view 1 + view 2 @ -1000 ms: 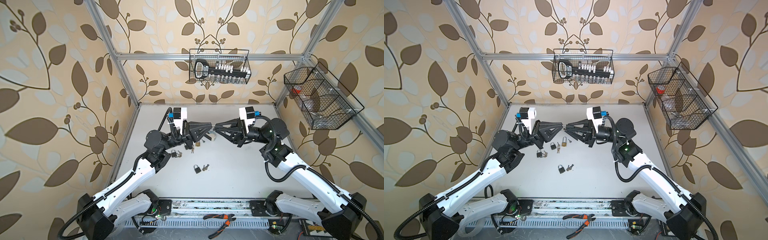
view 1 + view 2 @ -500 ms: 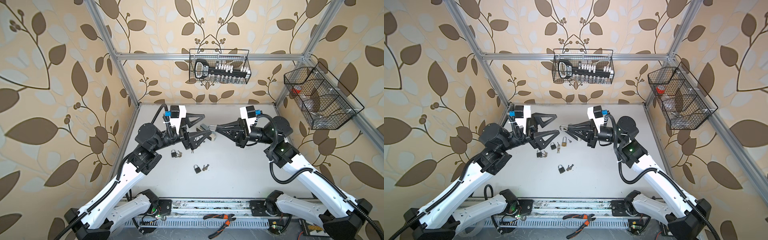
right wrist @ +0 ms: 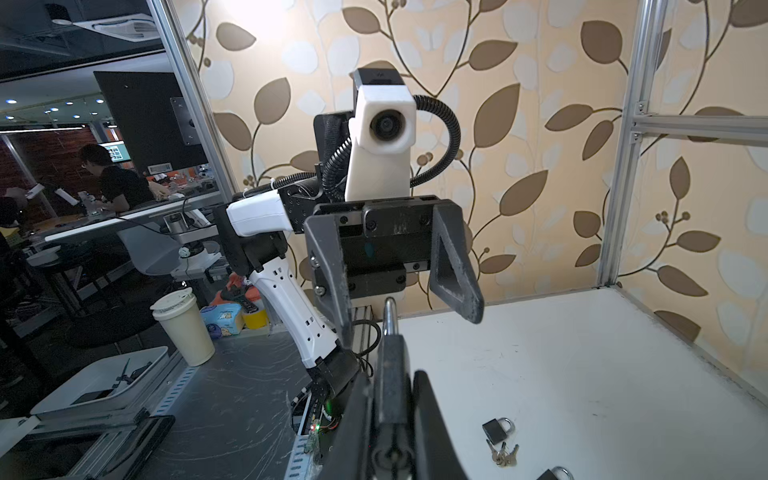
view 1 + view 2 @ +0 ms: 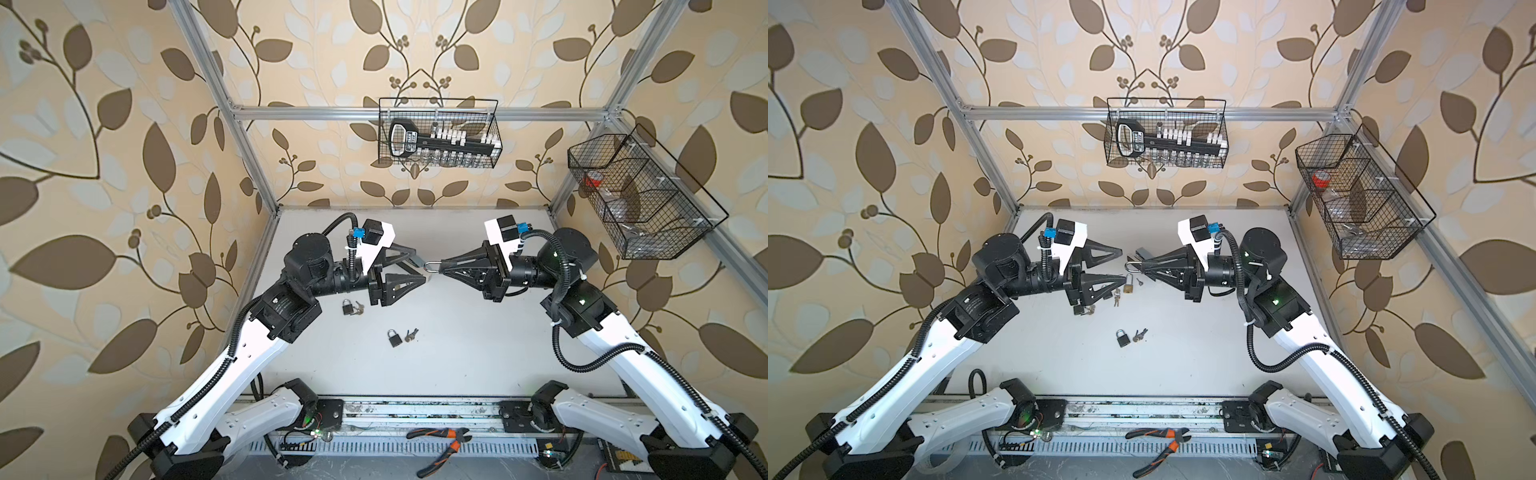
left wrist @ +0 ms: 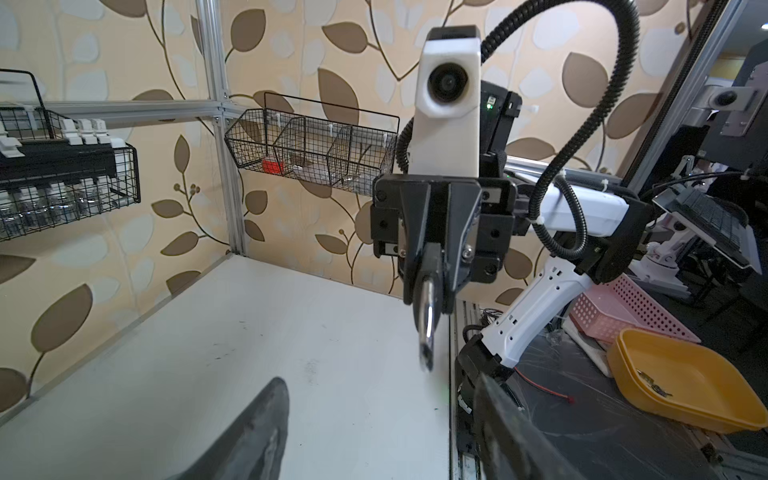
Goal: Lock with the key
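Observation:
My right gripper (image 4: 437, 272) is shut on a dark padlock (image 3: 390, 386), held above the table with its silver shackle (image 4: 1132, 266) pointing at the left gripper. The left gripper (image 4: 424, 271) is open. Its fingertips stand either side of the shackle tip without touching it, as the left wrist view (image 5: 426, 328) also shows. Neither gripper holds a key. Small keys (image 4: 1140, 333) lie beside a black padlock (image 4: 1122, 337) on the white table (image 4: 1204, 332). Loose keys (image 4: 1116, 297) also lie near a brass padlock (image 4: 1128, 287).
A third padlock (image 4: 347, 306) with its keys lies under the left arm. Wire baskets hang on the back wall (image 4: 436, 137) and the right wall (image 4: 640, 195). Pliers (image 4: 440, 440) lie on the front rail.
The left gripper, shut at the padlock's shackle a second ago, has opened and drawn back a little to the left. The right gripper still holds the padlock in about the same place.

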Controlling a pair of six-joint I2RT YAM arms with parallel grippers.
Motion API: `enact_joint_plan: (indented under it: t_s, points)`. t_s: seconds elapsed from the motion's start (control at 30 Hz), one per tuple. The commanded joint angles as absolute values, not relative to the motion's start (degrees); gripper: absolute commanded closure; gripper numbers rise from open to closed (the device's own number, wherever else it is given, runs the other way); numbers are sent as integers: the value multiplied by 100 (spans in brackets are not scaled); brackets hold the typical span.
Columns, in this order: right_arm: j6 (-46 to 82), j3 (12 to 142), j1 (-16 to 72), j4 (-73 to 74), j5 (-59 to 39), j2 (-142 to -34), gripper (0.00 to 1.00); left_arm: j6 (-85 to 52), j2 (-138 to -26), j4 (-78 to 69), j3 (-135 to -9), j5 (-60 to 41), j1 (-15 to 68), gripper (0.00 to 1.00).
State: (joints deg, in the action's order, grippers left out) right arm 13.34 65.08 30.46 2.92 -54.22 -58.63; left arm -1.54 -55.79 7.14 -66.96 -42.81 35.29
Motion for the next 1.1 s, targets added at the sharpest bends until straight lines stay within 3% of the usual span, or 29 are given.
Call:
enact_joint_plan:
  t_s: [0.0, 0.33, 0.67, 0.77, 0.83, 0.9, 0.97, 1.07]
  points:
    - [1144, 6746, 3030, 164, -5641, -5915, 100, -44, -5572, 609, -6880, -4541, 3572, 32]
    - [1020, 6757, 3035, -20, -5677, -6050, 100, -88, -5607, 413, -6891, -4702, 3569, 37]
    - [1037, 6763, 3045, 0, -5782, -6057, 100, 7, -5651, 504, -6907, -4623, 3561, 65]
    - [1062, 6768, 3057, 4, -5794, -6053, 100, 62, -5660, 536, -6926, -4648, 3567, 69]
    - [1081, 6759, 3052, 18, -5793, -6041, 100, 84, -5673, 536, -6919, -4657, 3568, 67]
    - [1081, 6758, 3065, 26, -5801, -6038, 100, 99, -5686, 536, -6929, -4671, 3564, 56]
    - [1090, 6759, 3075, 38, -5805, -6041, 100, 112, -5704, 551, -6934, -4693, 3568, 57]
    - [1077, 6754, 3070, 36, -5818, -6052, 100, 108, -5707, 554, -6945, -4720, 3566, 67]
